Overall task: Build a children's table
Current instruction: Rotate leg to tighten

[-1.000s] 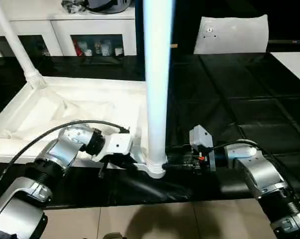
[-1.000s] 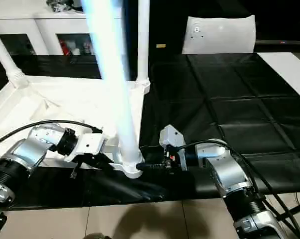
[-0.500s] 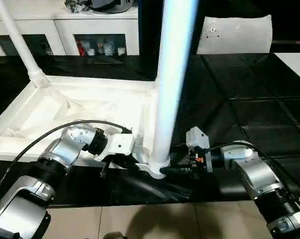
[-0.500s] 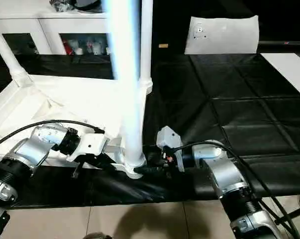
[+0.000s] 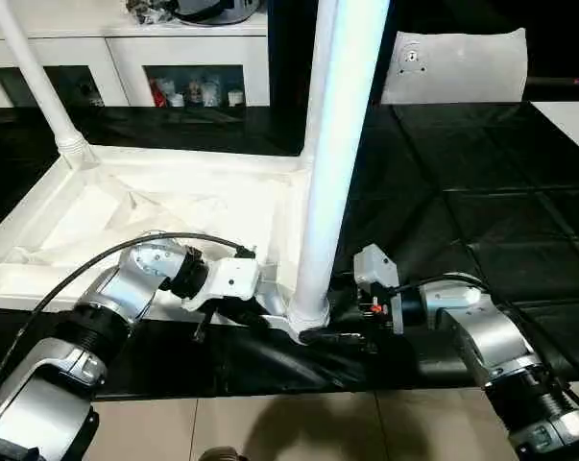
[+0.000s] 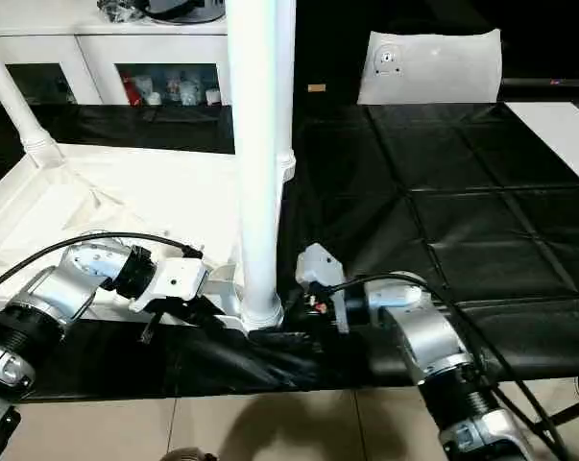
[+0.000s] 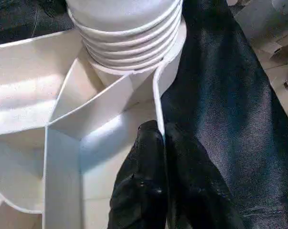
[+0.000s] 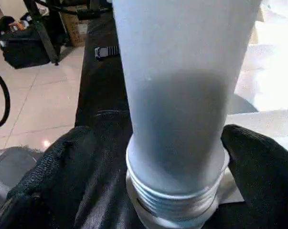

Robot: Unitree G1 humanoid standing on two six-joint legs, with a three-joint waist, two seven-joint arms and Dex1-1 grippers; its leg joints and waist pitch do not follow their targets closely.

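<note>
Left gripper (image 7: 164,138) pinches the tabletop (image 5: 174,206) rim beside the near leg (image 5: 332,154); right gripper (image 8: 158,157) fingers stand apart around that leg's base, apparently not touching.

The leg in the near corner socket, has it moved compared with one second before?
Yes. The leg stood leaning towards the left; against the tabletop rim it has swung upright, now tilting slightly right, its base in the same corner socket.

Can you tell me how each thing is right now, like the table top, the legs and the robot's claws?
tabletop: upside down on the black work table.
near leg: upright, threaded base in its corner socket.
far-left leg: standing in its socket, leaning.
back leg: standing upright in its socket.
left claw: shut on the tabletop's rim.
right claw: open, fingers either side of near leg.
</note>
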